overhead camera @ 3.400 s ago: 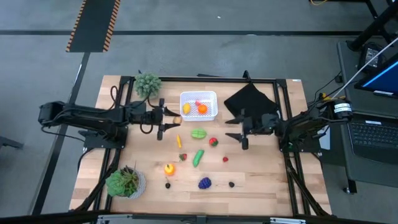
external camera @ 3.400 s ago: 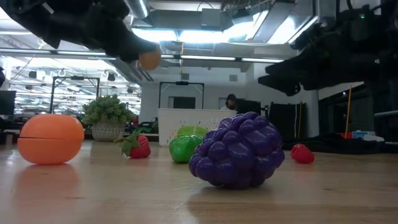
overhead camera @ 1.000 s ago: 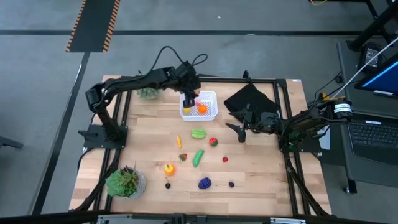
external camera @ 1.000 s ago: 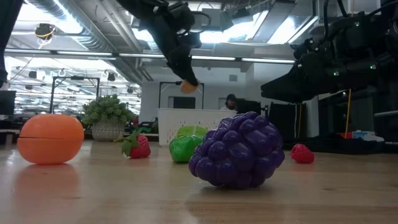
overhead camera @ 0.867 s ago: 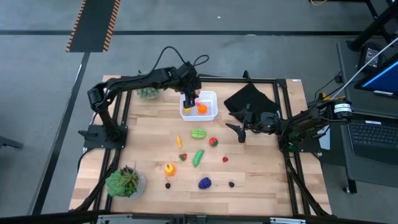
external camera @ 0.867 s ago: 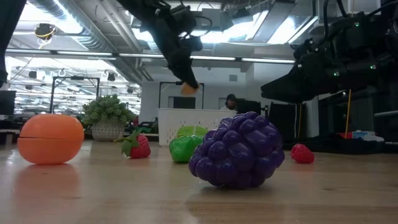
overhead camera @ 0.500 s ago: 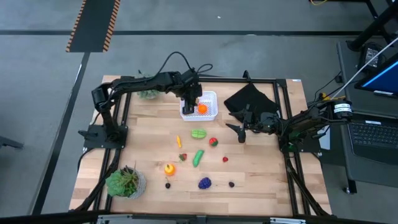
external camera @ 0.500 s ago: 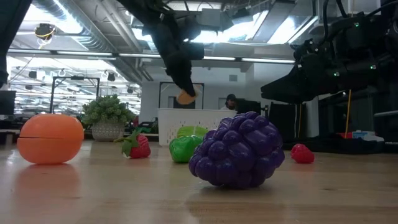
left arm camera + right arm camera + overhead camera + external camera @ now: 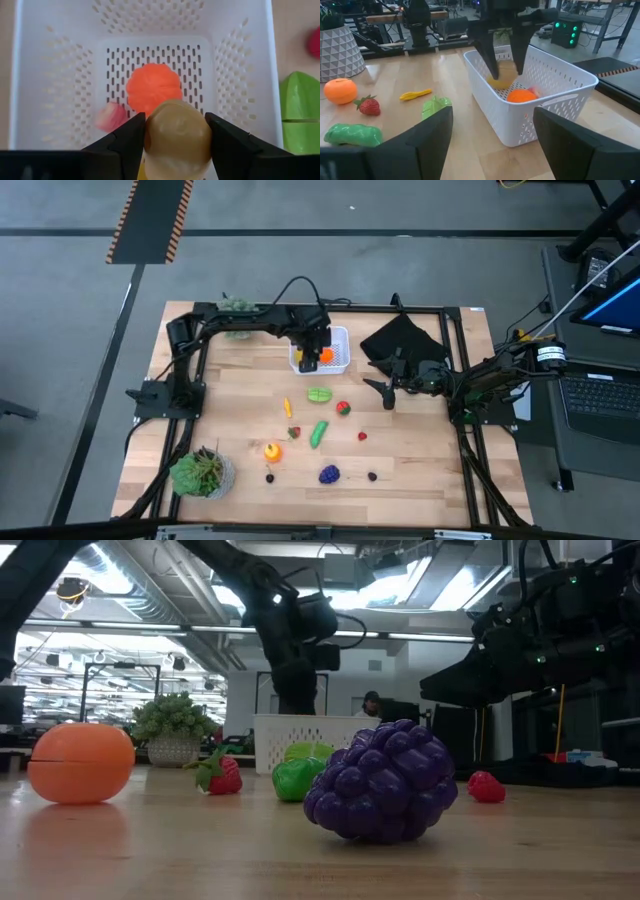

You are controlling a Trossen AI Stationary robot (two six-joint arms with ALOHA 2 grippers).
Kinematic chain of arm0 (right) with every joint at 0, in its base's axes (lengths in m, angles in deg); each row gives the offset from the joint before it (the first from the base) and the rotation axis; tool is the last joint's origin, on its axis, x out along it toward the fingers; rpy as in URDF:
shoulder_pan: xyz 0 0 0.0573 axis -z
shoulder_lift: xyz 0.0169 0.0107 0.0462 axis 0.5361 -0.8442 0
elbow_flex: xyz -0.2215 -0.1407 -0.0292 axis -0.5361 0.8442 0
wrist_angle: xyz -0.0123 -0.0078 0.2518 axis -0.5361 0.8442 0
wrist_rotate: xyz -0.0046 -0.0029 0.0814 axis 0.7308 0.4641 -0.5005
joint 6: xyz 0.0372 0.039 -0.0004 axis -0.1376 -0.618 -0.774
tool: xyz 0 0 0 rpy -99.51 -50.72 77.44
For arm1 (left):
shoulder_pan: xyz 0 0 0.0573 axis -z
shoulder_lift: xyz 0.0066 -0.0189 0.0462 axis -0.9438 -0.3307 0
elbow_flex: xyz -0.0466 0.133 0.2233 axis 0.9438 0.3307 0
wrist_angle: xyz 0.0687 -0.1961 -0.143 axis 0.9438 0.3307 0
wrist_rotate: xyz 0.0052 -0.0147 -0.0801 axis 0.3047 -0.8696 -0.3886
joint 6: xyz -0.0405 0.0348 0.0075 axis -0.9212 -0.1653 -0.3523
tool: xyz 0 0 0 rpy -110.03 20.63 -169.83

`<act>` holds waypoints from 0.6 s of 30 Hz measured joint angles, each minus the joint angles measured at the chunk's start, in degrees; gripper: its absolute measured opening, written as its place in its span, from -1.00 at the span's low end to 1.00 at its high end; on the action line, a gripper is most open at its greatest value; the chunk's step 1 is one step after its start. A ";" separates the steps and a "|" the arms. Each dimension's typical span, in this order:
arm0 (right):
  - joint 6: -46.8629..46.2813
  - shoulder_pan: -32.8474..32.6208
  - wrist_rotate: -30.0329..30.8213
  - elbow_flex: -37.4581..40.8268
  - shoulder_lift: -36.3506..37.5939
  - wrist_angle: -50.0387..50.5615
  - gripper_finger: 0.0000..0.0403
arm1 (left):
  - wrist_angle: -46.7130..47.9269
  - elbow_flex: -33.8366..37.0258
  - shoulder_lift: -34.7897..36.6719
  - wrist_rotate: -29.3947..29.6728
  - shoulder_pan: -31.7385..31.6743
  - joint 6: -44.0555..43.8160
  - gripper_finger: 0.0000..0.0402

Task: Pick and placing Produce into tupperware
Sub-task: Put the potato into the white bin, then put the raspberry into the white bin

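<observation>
The white perforated tupperware stands at the table's far middle. In it lie an orange round piece and a pink-red piece. My left gripper reaches down into the tub, shut on a tan rounded piece of produce. More produce lies on the wood: a green halved piece, a long green one, purple grapes, a strawberry and several small ones. My right gripper waits open at the right, level, facing the tub. My left gripper pinches the tan piece by its two opposite sides between its two fingers. The fingers come from above, slanting steeply down into the tub. The piece hangs low inside the tub walls beside the orange piece; whether it touches the floor I cannot tell.
A black folded cloth lies right of the tub. One potted plant stands at the far left behind the left arm, another at the near left corner. A black frame rail edges the table.
My left gripper has gone down into the tub with the tan piece, tipping more steeply downward. In the low view the piece has sunk from well above the tub's rim to behind its wall.
</observation>
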 joint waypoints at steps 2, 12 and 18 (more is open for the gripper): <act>0.00 0.00 0.00 0.00 0.00 0.05 0.38 | 0.17 0.00 -0.12 0.01 0.01 0.00 -0.02; 0.01 0.00 0.00 0.00 0.00 0.16 0.38 | -0.99 0.00 -0.23 0.10 0.99 -0.09 0.03; 0.02 0.00 0.00 0.00 0.00 0.31 0.38 | -0.86 0.01 -0.01 1.96 1.11 0.01 -0.02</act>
